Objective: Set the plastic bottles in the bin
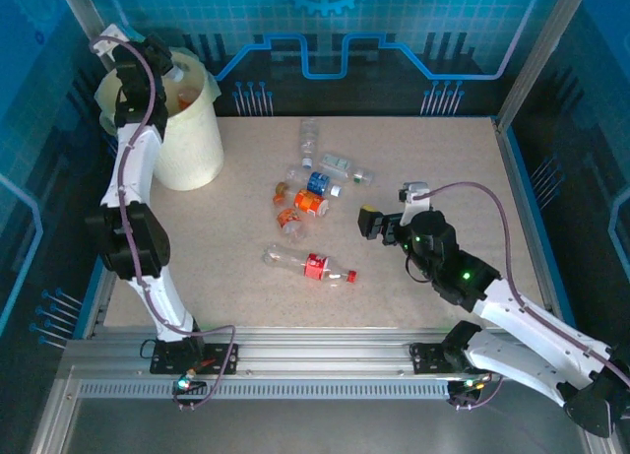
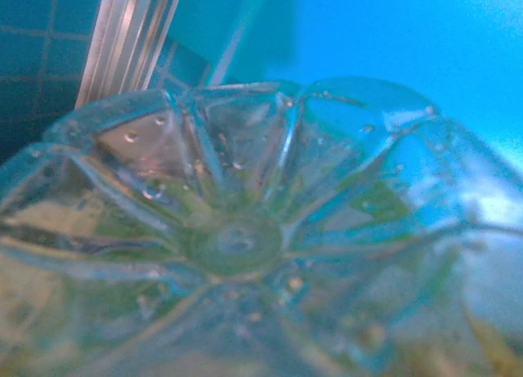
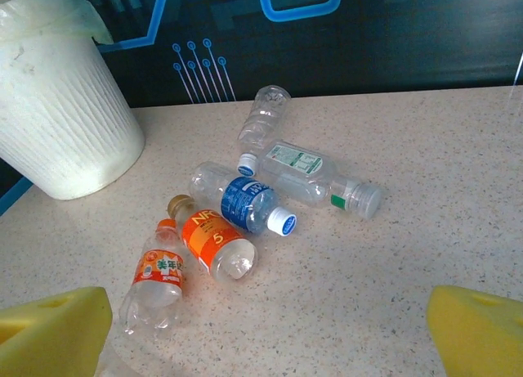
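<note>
Clear bottle (image 2: 237, 242): its base is hard against the left wrist camera, over the bin (image 1: 192, 147).
Left gripper (image 1: 162, 77): fingers hidden, so I cannot tell its grip.
Right gripper (image 3: 261, 336): spread wide, empty.
Orange-label bottle (image 3: 214, 242): ahead-left of the right gripper, long axis slanting; right arm nearer.

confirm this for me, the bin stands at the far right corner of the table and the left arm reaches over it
Not quite. The bin stands at the far left corner of the table, not the far right; the top external view shows this. The left arm does reach over it.
</note>
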Motion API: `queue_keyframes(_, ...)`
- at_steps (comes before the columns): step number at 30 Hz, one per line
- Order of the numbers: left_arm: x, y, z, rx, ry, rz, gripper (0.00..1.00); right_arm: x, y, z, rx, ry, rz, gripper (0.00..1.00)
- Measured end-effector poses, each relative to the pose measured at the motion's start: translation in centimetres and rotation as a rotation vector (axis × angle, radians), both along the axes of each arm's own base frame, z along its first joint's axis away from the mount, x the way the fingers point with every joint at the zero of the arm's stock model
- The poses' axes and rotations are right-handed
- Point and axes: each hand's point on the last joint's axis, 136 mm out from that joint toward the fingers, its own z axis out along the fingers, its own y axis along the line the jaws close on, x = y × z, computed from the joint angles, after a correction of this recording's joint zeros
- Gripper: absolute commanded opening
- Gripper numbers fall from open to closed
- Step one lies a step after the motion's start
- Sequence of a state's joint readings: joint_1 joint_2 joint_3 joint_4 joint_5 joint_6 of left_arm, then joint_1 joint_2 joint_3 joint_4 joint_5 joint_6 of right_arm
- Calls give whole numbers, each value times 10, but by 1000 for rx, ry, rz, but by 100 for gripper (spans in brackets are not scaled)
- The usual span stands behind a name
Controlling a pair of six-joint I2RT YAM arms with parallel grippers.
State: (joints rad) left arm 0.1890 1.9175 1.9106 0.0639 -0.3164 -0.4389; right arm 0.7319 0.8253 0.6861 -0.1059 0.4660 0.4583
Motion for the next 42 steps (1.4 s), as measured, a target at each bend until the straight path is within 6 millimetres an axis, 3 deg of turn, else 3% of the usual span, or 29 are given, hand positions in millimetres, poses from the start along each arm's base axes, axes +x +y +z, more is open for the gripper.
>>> queue_keyframes(6, 17, 13, -16, -6, 20, 57, 59, -3, -2, -1, -5, 7, 3, 100)
queue_keyframes(15, 36, 20, -43, -60, 72, 79, 77, -4, -4, -7, -14, 33, -6, 100)
queue_keyframes(21, 36, 20, -40, -103, 57, 81, 77, -1, -11, -13, -6, 61, -35, 100)
queue_keyframes(29, 33, 17, -46, -155, 72, 83, 89, 3, -18, -17, 44, 98, -75, 100)
queue_keyframes(33, 30, 8, -42, -166, 76, 73, 98, 3, -19, -19, 54, 111, -73, 100)
queue_keyframes(37, 19, -10, -30, -165, 71, 47, 99, 2, -15, -21, 59, 123, -55, 100)
queue_keyframes(42, -9, -45, -19, -168, 79, -2, 99, 4, -10, -32, 43, 163, -36, 100)
